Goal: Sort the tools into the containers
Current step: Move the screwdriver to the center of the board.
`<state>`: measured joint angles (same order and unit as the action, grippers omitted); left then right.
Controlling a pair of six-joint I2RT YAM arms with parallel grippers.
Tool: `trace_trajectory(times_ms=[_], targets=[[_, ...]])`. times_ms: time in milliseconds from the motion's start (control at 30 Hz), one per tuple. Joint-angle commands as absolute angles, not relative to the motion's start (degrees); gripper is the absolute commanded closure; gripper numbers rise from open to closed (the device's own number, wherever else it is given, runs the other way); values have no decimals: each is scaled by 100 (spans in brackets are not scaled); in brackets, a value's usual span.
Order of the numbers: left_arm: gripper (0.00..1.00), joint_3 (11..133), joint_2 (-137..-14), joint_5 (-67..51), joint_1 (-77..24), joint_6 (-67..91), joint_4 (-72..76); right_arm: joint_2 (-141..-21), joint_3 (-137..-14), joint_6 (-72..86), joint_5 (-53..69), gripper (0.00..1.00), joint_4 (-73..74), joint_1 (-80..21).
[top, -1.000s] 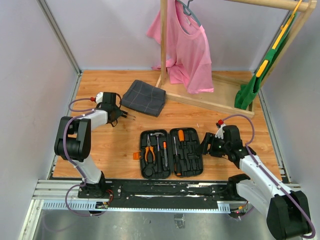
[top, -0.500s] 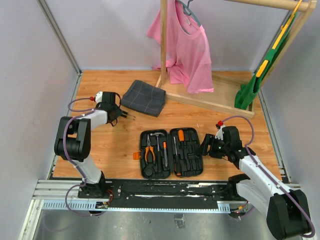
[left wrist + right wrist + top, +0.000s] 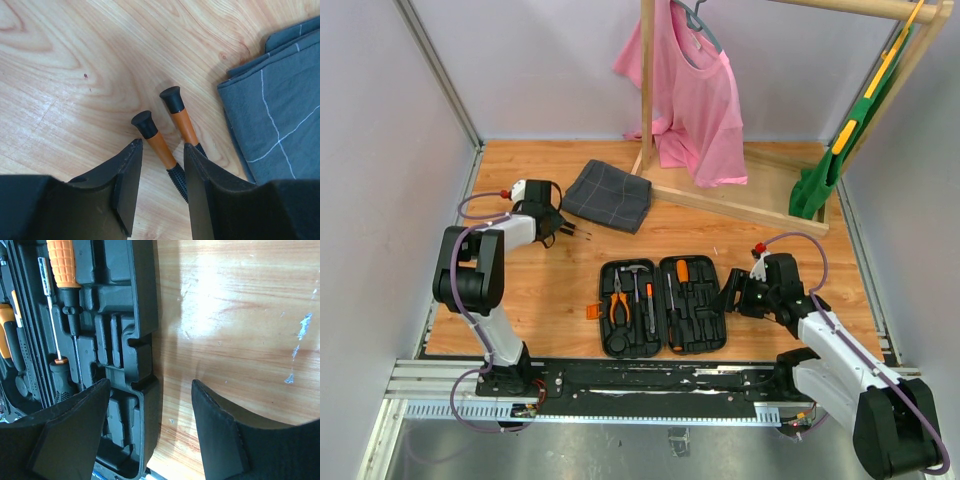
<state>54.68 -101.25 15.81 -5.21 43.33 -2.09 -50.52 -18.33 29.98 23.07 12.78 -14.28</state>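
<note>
- Left gripper (image 3: 161,144) is out at the far left of the wooden table (image 3: 545,295), low over two slim screwdrivers (image 3: 181,122) that lie side by side just beside the grey checked cloth (image 3: 610,195).
- Its fingers are partly spread. One screwdriver runs up the gap between them, and the other slips under the finger nearer the cloth. Honestly can't tell from here if it's actually pinching them or just straddling them.
- The black tool case (image 3: 703,322) lies open flat at the near middle of the table.
- The case's left half has the pliers (image 3: 618,303), the hammer (image 3: 636,272) and a utility knife (image 3: 650,305). The right half has a fat orange-handled screwdriver (image 3: 62,260).
- Right gripper (image 3: 150,384) hangs at the case's right edge, fingers spread wide with nothing in them.
</note>
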Motion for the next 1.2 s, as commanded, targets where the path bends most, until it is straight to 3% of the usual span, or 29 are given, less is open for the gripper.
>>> trace_trajectory(times_ms=[0, 333, 533, 800, 1167], targets=[[57, 5541, -10233, 1663, -457, 4276, -286, -5002, -1762, 3037, 2383, 33, 1226, -1472], [62, 5261, -10044, 1857, -457, 4160, -477, -5040, -1716, 3074, 2398, 32, 1151, -1471], [72, 5185, -10061, 1957, -457, 3900, -673, -5048, -1705, 3062, 2400, 32, 1140, -1468], [79, 4953, -9910, 2012, -457, 3728, -702, -5045, -1687, 3057, 2426, 32, 1120, -1468], [80, 4415, -9429, 1898, -457, 3394, -797, -5072, -1696, 3047, 2423, 31, 1088, -1471]])
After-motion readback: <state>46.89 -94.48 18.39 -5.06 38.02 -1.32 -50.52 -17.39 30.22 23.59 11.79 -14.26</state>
